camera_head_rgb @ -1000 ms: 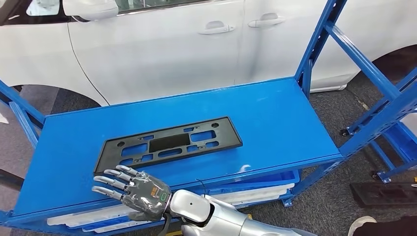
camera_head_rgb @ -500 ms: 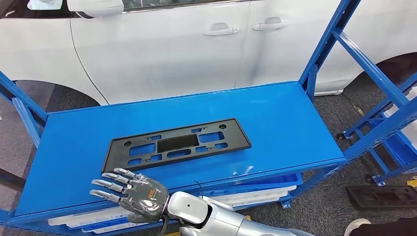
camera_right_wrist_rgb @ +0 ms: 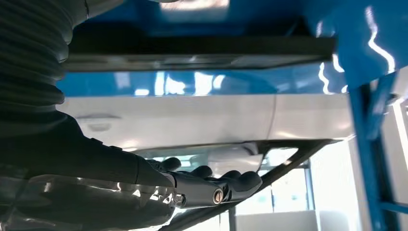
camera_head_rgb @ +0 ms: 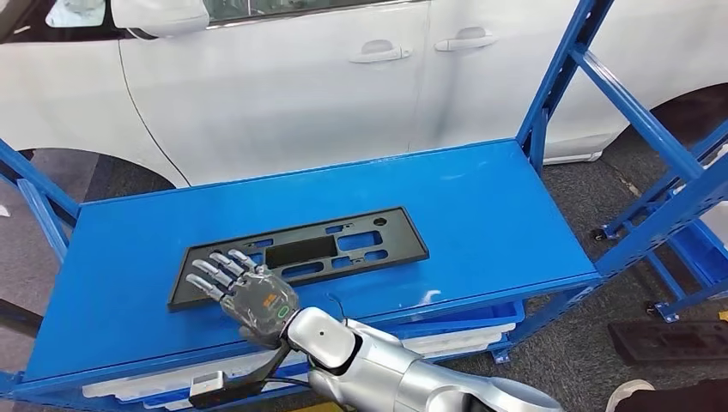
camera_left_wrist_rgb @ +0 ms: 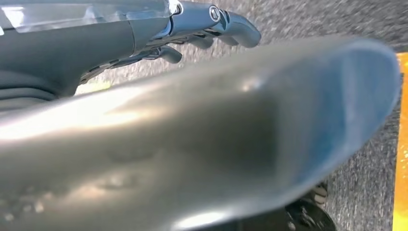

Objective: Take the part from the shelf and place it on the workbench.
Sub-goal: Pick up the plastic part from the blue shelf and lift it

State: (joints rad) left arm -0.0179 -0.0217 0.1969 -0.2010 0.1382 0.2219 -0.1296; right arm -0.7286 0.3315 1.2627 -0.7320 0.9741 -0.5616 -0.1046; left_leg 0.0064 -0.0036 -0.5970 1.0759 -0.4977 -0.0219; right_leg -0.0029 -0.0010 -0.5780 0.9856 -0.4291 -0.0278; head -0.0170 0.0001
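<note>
The flat black plastic frame with rectangular cut-outs (camera_head_rgb: pixel 300 255) lies on the glossy blue metal shelf deck (camera_head_rgb: pixel 481 215), its long side running slightly uphill toward the right in the head view. The right hand (camera_head_rgb: pixel 245 292) hovers over the frame's left end, fingers (camera_head_rgb: pixel 215 268) stretched out, slightly apart and overlapping that end (whether they touch the plastic cannot be told); it holds nothing. From the right wrist view the frame (camera_right_wrist_rgb: pixel 202 52) shows as a dark edge-on bar on the blue deck, apart from the extended fingers (camera_right_wrist_rgb: pixel 226 185). The left hand (camera_left_wrist_rgb: pixel 144 33) hangs over grey floor, fingers curled inward with nothing in them. A white car (camera_head_rgb: pixel 283 77) stands behind the shelf.
</note>
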